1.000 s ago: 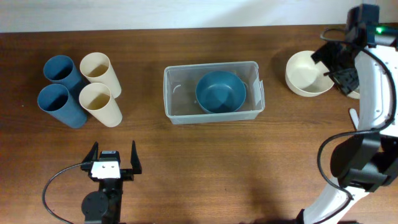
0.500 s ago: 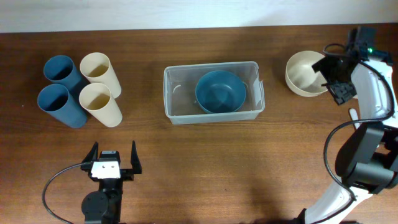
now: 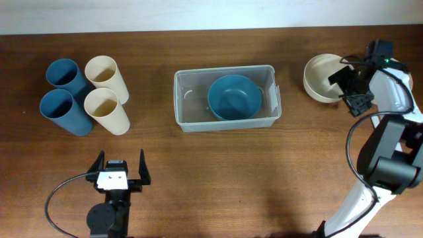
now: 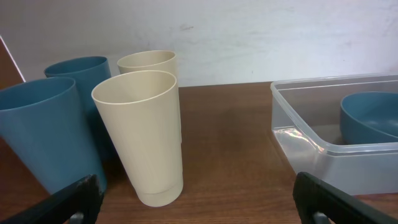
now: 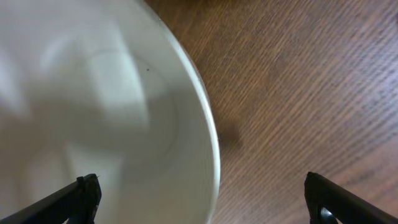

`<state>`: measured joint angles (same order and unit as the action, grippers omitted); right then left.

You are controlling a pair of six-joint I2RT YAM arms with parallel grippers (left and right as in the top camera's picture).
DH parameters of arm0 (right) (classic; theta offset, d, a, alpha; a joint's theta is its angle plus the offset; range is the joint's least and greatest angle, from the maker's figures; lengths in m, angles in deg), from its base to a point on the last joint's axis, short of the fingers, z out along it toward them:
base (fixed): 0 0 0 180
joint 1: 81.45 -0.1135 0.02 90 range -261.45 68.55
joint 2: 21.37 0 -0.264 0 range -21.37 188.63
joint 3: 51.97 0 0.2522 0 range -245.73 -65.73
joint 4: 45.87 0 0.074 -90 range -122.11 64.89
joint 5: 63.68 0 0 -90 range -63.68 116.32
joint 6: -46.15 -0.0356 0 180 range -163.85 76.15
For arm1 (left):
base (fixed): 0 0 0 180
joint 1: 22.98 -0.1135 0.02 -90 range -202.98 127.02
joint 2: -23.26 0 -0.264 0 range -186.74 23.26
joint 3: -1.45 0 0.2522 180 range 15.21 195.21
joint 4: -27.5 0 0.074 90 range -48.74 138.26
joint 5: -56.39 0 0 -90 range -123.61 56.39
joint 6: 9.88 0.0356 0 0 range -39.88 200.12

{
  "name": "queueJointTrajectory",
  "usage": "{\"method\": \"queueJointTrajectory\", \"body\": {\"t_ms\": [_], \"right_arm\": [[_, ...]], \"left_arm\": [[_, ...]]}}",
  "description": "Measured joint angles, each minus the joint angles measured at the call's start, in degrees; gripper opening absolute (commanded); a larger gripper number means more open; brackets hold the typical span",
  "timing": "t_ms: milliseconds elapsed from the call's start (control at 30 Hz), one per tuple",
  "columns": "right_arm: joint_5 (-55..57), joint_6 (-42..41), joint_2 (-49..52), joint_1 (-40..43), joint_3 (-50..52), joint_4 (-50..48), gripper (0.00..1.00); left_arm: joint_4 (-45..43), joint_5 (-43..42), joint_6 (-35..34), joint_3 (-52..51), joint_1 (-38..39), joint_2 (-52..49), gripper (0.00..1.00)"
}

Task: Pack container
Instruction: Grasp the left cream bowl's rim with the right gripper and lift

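The clear plastic container stands mid-table with a blue bowl inside it. A cream bowl sits to its right. My right gripper is open at that bowl's right rim. In the right wrist view the cream bowl fills the left side, and its rim runs between the spread fingers of the right gripper. My left gripper is open and empty near the front edge. The left wrist view shows the container and the blue bowl to the right of the left gripper.
Two blue cups and two cream cups stand upright in a cluster at the far left. In the left wrist view a cream cup stands close ahead, with a blue cup beside it.
My right gripper has moved toward the front and settled at the cream bowl's right rim. The left arm, the container and the cups have not moved.
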<state>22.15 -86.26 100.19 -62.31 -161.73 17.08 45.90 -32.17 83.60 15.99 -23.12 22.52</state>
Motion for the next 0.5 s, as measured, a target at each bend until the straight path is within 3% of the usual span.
{"method": "queueJointTrajectory", "body": {"t_ms": [100,233,500], "right_arm": [[-0.04,0.15,0.57,0.0,0.02,-0.46,0.98],[-0.04,0.24,0.7,0.0,0.02,-1.44,0.86],[-0.26,0.39,0.76,0.0,0.02,-1.95,0.8]], "left_arm": [[0.02,0.0,0.0,0.0,0.0,0.0,1.0],[0.0,0.0,0.0,0.0,0.0,0.0,1.0],[0.02,0.0,0.0,0.0,0.0,0.0,1.0]]}}
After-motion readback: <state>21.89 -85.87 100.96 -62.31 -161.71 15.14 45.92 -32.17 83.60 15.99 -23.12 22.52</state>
